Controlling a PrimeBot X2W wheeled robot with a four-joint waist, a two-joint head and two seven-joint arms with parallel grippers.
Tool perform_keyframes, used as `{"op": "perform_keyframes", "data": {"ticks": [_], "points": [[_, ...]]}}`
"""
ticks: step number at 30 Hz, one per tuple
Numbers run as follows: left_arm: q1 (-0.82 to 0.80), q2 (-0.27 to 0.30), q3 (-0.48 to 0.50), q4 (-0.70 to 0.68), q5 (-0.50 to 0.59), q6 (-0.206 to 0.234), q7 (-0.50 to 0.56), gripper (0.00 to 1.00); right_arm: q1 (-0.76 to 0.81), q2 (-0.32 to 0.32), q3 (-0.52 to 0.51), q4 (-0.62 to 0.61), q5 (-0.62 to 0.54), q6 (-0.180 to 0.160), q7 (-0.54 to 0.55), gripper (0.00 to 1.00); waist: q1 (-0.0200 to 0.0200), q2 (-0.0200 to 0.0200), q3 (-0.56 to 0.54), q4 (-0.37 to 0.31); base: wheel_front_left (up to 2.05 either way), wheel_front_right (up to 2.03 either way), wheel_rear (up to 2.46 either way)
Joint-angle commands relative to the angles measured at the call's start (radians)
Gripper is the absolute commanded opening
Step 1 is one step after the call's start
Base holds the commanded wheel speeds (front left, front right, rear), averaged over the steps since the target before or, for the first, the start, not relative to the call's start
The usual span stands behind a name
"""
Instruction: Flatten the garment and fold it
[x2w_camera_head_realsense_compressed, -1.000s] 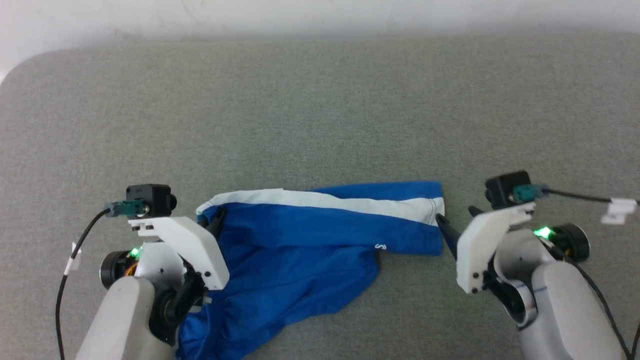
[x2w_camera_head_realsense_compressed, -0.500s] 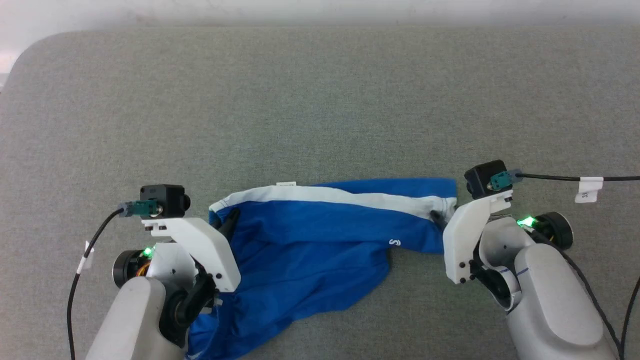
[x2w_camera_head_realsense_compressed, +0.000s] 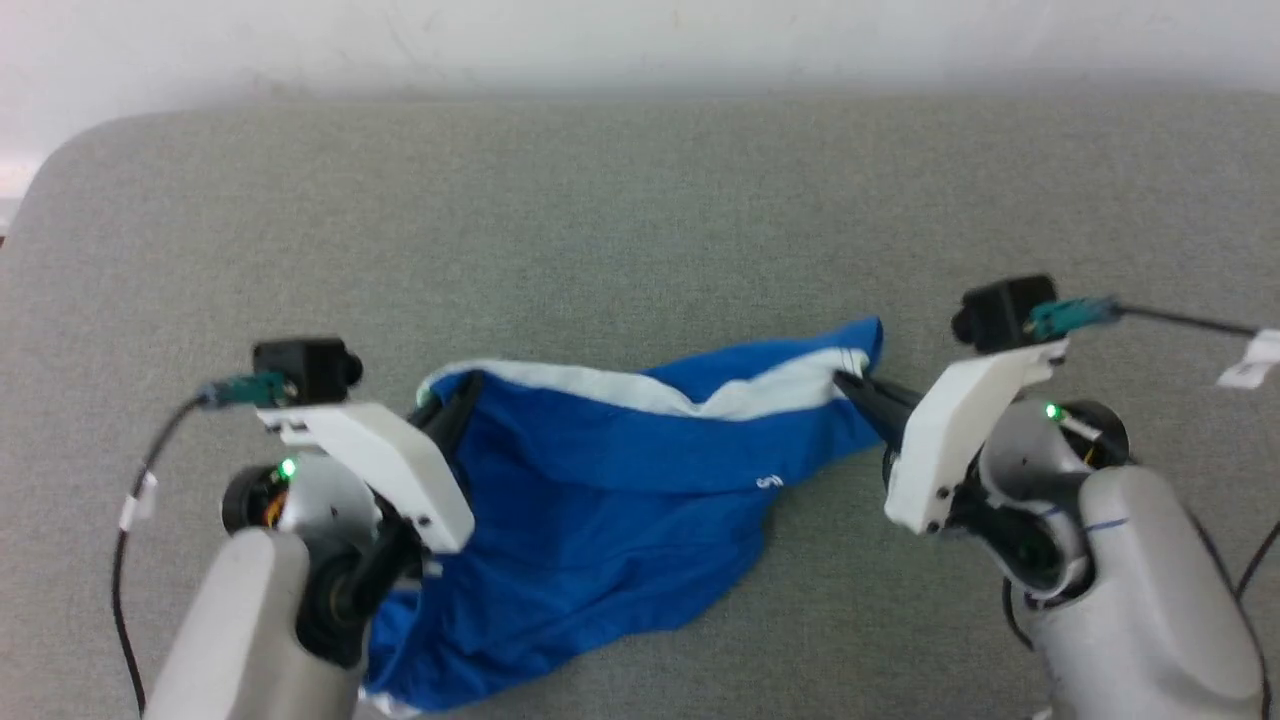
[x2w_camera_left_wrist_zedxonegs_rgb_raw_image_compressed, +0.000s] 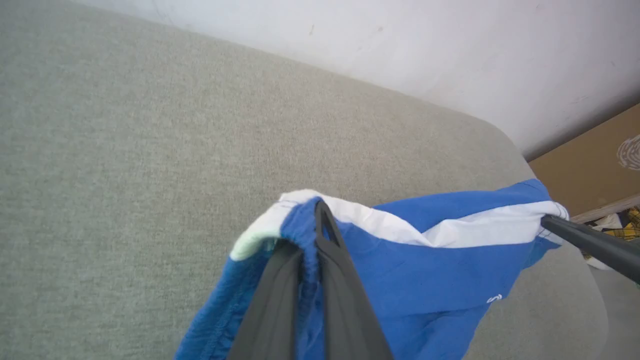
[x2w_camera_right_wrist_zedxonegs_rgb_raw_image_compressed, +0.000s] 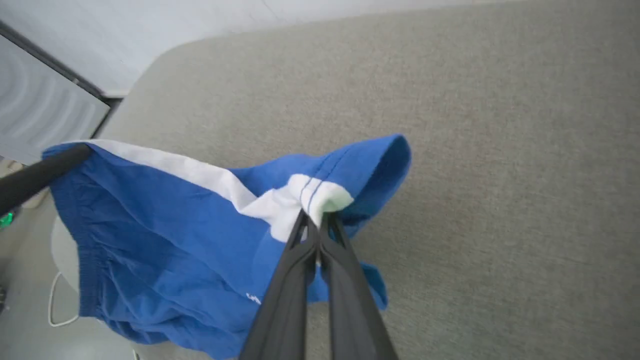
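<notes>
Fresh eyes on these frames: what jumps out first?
The bright blue shorts with a white stripe stand out, stretched between the two grippers low in the head view against the plain grey padded surface. The left gripper is shut on the waistband end and the right gripper on the striped hem corner. The cloth between them sags and is creased, not flat.

Right claw now tight on garment

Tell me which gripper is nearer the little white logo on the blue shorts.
Right. The right gripper is shut on the shorts at their striped end, close up-right of the logo. The left gripper grips the opposite end, far left of it.
</notes>
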Motion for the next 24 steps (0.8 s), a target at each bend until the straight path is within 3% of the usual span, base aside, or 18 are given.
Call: {"op": "perform_keyframes", "data": {"ticks": [1,6,12,16,21,24], "points": [[-0.051,0.003,0.017,-0.022,-0.027,-0.013,0.010,0.00,-0.020,-0.001,-0.017,-0.047,0.076,-0.001,0.033,0.00,0.0001,-0.0001,-0.011,-0.006,0.00,0.00,0.00],[-0.231,0.041,0.051,-0.015,-0.054,-0.029,0.058,0.00,-0.177,-0.001,-0.089,-0.129,0.240,-0.001,0.166,0.00,0.0001,-0.0001,-0.008,-0.022,0.00,0.00,0.00],[-0.448,0.088,0.068,0.086,-0.022,-0.030,0.074,0.00,-0.438,-0.001,-0.163,-0.012,0.319,-0.001,0.182,0.00,0.0001,-0.0001,0.028,-0.055,0.00,0.00,0.00],[-0.629,0.118,0.087,0.199,0.016,-0.022,0.028,0.00,-0.678,-0.001,-0.164,0.159,0.336,-0.001,0.080,0.00,0.0001,-0.0001,0.076,-0.084,0.00,0.00,0.00],[-0.826,0.124,0.119,0.314,0.066,0.013,-0.104,0.00,-0.940,-0.001,-0.138,0.383,0.303,-0.001,-0.140,0.00,0.0001,-0.0001,0.136,-0.118,0.00,0.00,0.00],[-0.907,0.128,0.118,0.372,0.095,0.009,-0.186,0.00,-1.048,-0.001,-0.107,0.492,0.287,-0.001,-0.254,0.00,0.0001,-0.0001,0.170,-0.134,0.00,0.00,0.00]]}}
